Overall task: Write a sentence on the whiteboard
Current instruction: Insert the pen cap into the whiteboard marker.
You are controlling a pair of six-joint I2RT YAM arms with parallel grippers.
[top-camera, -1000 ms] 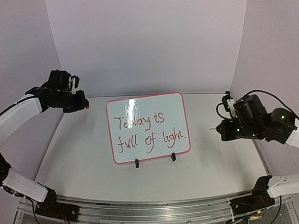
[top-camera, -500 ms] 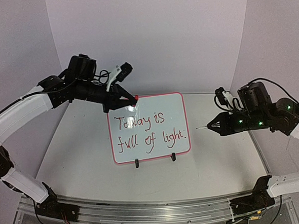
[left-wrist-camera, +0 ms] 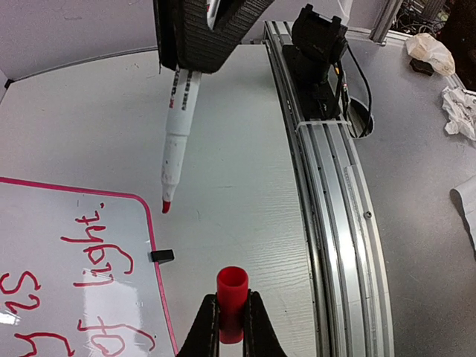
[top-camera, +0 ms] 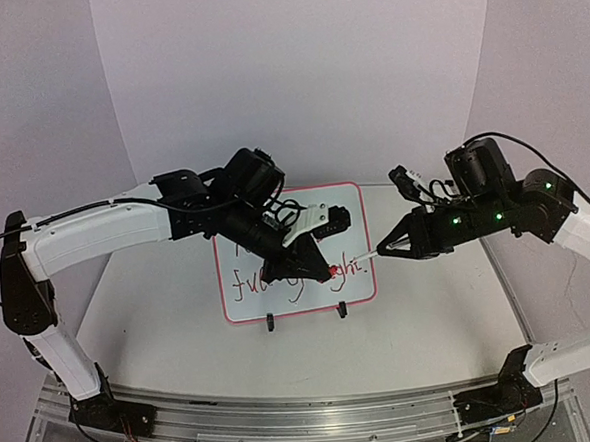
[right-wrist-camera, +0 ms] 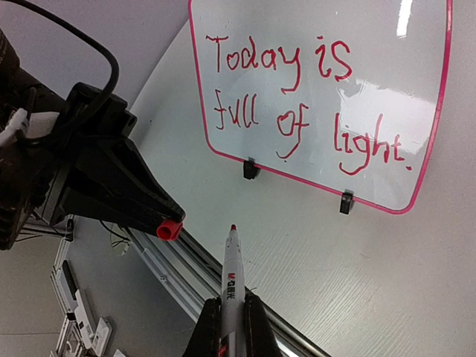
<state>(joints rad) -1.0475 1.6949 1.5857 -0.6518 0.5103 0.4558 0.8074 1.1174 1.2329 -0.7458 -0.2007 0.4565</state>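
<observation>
The whiteboard [top-camera: 352,203] stands on two black clip feet mid-table, with "Today is full of light." in red; it shows in the right wrist view [right-wrist-camera: 387,82] and partly in the left wrist view [left-wrist-camera: 59,268]. My left gripper [top-camera: 334,272] is shut on a red marker cap [left-wrist-camera: 231,294], held in front of the board's lower right. My right gripper [top-camera: 407,242] is shut on a white marker [right-wrist-camera: 232,275], its red tip [left-wrist-camera: 165,207] pointing at the cap [right-wrist-camera: 169,230] a short gap away.
The aluminium rail [top-camera: 287,412] runs along the table's near edge. Purple walls enclose the back and sides. The left arm [top-camera: 105,228] reaches across in front of the board and hides part of the writing.
</observation>
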